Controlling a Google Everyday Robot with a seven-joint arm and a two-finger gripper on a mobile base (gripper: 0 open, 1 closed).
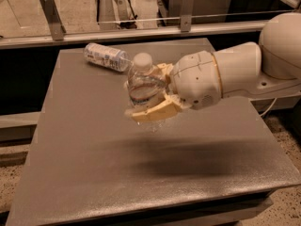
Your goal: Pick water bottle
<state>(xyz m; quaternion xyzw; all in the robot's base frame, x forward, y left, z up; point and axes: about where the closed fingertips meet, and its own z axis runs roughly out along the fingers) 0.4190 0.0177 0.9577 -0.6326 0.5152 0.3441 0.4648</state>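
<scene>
The water bottle (pixel 142 88) is a small clear ribbed bottle with a white cap and a thin red stripe. It is upright and lifted well above the grey table (pixel 94 164), over its middle. My gripper (pixel 149 98) is shut on the water bottle, with cream-coloured fingers (pixel 155 112) on either side of its body. The white arm reaches in from the right. The bottle's base is partly hidden by the lower finger.
A second bottle (pixel 106 57) with a wide white-and-blue label lies on its side near the table's far edge, just behind the held bottle. A metal rail with two brackets (pixel 51 15) runs behind the table. The arm's shadow falls on the table's front half.
</scene>
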